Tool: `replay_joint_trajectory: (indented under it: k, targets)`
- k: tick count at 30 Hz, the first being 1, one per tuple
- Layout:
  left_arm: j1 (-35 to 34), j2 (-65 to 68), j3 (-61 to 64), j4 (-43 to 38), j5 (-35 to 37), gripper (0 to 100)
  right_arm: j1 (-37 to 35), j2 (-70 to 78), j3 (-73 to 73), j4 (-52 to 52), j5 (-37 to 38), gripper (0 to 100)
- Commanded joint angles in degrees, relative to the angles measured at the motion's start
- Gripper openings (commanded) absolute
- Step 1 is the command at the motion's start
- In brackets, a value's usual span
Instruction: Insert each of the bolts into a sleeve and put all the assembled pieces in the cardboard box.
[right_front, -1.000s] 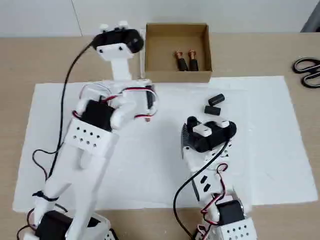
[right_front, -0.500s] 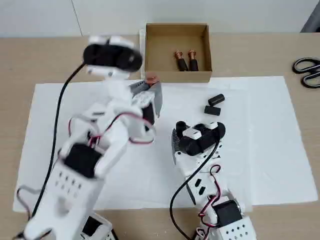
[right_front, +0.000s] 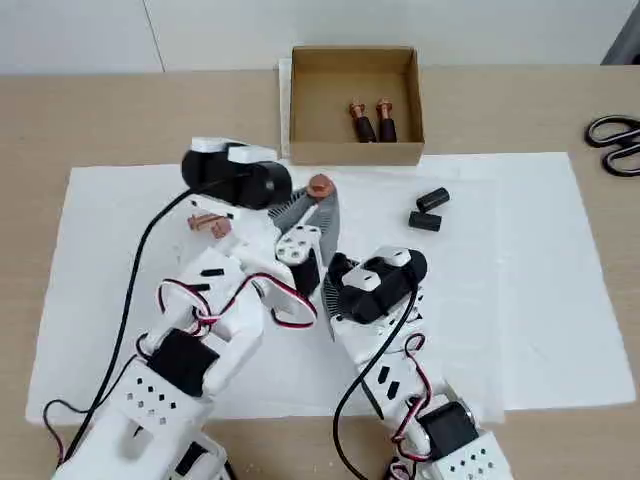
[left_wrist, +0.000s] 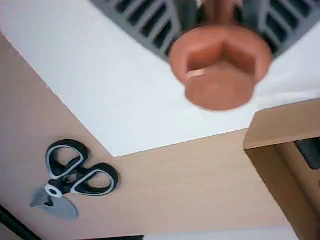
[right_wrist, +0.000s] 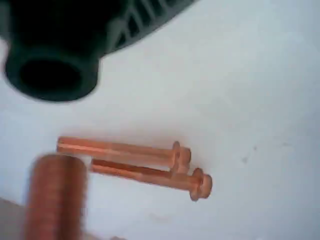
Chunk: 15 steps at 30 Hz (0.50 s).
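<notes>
left wrist view: our left claw pinches a copper hex-head bolt, shank likely slick; right claw clamps a black tubular sleeve.

Tan wood surface carries a white sheet, a cardboard box at the sheet's far edge, scissors just off the sheet's far corner.

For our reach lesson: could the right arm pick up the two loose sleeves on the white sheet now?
Probably not yet: nothing blocks the loose sleeves, but the right gripper is shut on a sleeve.
</notes>
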Motion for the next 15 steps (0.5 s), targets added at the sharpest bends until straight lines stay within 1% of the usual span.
replay_joint_trajectory:
  k: [1,7,11,15]
  targets:
    - [0.53,-1.93,-0.22,0.00,-0.26,1,-0.48,-0.66,0.44,0.22,-0.44,0.5]
    - [0.53,-1.93,-0.22,2.81,-0.09,1,-0.48,-0.75,0.44,0.22,-0.44,0.5]
    - [0.62,-2.02,1.01,2.20,-0.18,1,-0.40,-0.92,0.44,0.22,-0.44,0.5]
    - [2.99,-2.02,2.42,2.02,-0.26,1,-0.40,-1.01,0.44,0.22,-0.44,0.5]
